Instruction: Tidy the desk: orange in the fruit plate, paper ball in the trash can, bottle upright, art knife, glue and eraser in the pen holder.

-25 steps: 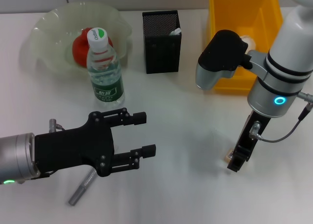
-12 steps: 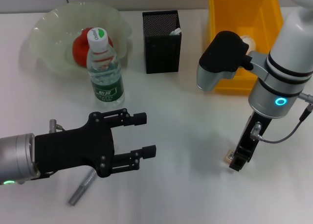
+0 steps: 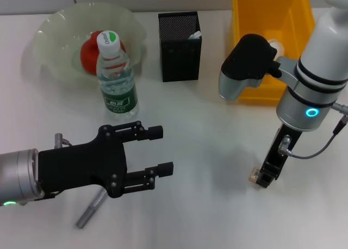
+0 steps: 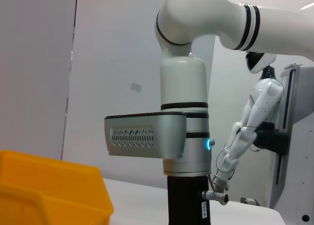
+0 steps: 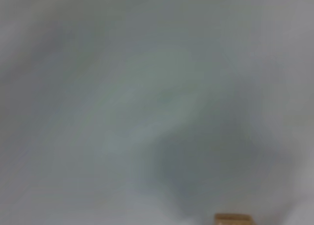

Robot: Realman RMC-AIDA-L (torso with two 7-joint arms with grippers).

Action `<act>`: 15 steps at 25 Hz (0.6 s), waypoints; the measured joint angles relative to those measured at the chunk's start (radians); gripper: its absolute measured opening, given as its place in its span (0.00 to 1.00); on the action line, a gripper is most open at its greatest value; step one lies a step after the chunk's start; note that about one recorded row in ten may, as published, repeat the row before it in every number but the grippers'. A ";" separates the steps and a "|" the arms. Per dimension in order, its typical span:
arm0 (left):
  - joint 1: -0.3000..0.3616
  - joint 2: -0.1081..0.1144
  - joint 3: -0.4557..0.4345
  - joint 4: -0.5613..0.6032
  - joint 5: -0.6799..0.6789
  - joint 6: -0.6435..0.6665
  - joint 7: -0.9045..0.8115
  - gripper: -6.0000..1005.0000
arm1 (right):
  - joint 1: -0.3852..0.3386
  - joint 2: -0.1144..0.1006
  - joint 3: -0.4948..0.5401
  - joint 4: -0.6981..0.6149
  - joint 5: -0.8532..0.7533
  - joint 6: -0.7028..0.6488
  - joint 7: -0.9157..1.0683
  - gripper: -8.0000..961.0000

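My right gripper (image 3: 264,178) points straight down at the table on the right, with a small tan eraser (image 3: 254,176) against its tip; the eraser's edge also shows in the right wrist view (image 5: 234,218). My left gripper (image 3: 162,149) is open and empty, held level over the table at the front left. A grey art knife (image 3: 91,206) lies on the table partly under the left arm. The bottle (image 3: 116,78) stands upright. The orange (image 3: 88,54) sits in the pale fruit plate (image 3: 54,37). The black mesh pen holder (image 3: 179,39) holds something white.
A yellow bin (image 3: 272,20) stands at the back right, with a pale lump (image 3: 275,44) in it partly hidden by my right arm. The left wrist view shows the right arm (image 4: 184,151) and the bin (image 4: 49,190).
My right gripper has closed a little at the table and the eraser shows more beside its tip. The left gripper has barely moved.
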 joint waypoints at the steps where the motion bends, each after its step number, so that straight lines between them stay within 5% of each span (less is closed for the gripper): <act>1: 0.000 0.000 0.000 0.000 0.000 -0.001 0.000 0.68 | 0.000 0.000 0.000 0.000 0.001 0.000 0.000 0.31; 15: -0.001 0.000 -0.003 0.000 0.000 -0.004 0.000 0.68 | -0.068 -0.006 0.018 -0.126 0.004 -0.005 0.015 0.26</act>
